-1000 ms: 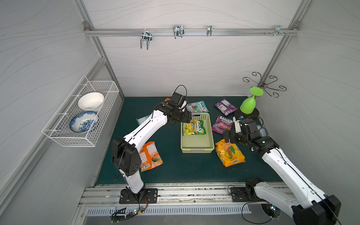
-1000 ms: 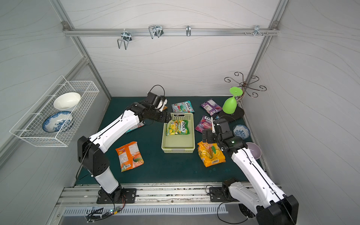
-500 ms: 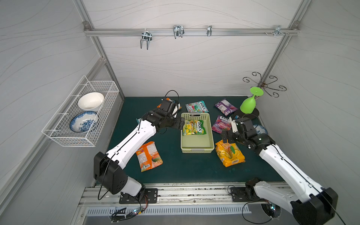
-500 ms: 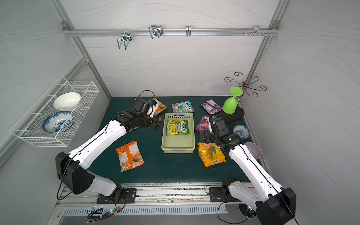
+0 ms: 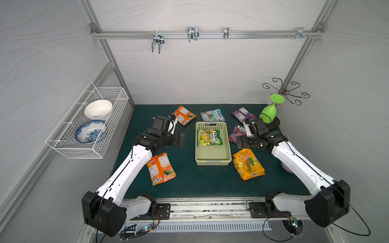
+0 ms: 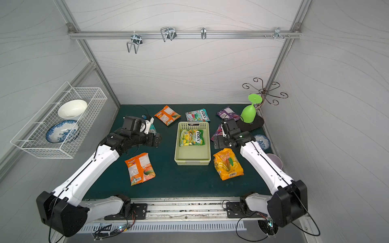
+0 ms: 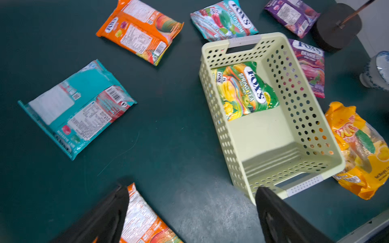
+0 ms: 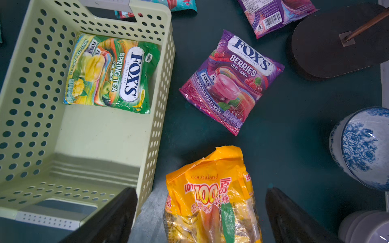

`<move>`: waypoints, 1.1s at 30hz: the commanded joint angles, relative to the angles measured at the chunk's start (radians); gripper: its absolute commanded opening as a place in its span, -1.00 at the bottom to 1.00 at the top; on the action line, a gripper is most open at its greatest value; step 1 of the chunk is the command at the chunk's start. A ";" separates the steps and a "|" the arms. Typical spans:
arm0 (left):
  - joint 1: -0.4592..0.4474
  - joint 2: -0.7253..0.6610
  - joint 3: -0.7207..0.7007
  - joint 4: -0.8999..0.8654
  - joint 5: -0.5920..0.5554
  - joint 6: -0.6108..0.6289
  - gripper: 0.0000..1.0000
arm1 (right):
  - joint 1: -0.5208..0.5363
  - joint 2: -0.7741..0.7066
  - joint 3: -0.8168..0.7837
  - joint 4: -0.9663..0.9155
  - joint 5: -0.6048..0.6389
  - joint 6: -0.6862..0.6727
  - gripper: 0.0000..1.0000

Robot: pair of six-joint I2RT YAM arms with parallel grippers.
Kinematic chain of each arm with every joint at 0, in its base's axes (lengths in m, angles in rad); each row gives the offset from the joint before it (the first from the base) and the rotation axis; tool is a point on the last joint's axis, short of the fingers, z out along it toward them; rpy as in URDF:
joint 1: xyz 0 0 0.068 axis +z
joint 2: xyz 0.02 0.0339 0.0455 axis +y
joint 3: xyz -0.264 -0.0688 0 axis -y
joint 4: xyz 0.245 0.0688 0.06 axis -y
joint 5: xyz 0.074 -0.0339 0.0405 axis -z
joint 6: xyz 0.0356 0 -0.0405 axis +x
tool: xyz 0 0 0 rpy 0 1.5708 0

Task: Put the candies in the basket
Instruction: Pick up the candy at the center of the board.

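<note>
Left claw point(image 7: 192, 189) wide, empty, over mat point(image 5: 189, 185) between near orange packet point(image 5: 161, 168) and basket point(image 5: 212, 162). Right claw point(image 8: 201, 191) wide, empty, above top end of yellow bag point(image 5: 248, 164), which lies just right of basket. Green packet point(image 5: 209, 137) in basket, far end. Out on mat: far orange packet point(image 5: 184, 114), teal packet point(image 5: 212, 115) behind basket, second teal packet point(image 7: 77, 109) under left arm, purple packet point(image 5: 237, 133) just right of basket, second purple packet point(image 5: 243, 112) back right.
</note>
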 commanded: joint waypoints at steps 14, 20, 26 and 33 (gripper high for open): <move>0.095 -0.068 -0.026 0.093 0.056 0.046 0.97 | -0.011 0.191 0.053 -0.019 0.074 -0.035 0.87; 0.095 -0.077 -0.004 0.072 0.044 0.051 0.96 | -0.011 0.261 0.076 -0.014 0.070 -0.051 0.73; 0.083 -0.085 -0.006 0.077 0.043 0.044 0.96 | -0.011 0.347 0.085 0.011 0.054 -0.057 0.55; 0.071 -0.080 -0.015 0.088 0.031 0.050 0.96 | -0.011 0.418 0.095 0.037 0.069 -0.068 0.49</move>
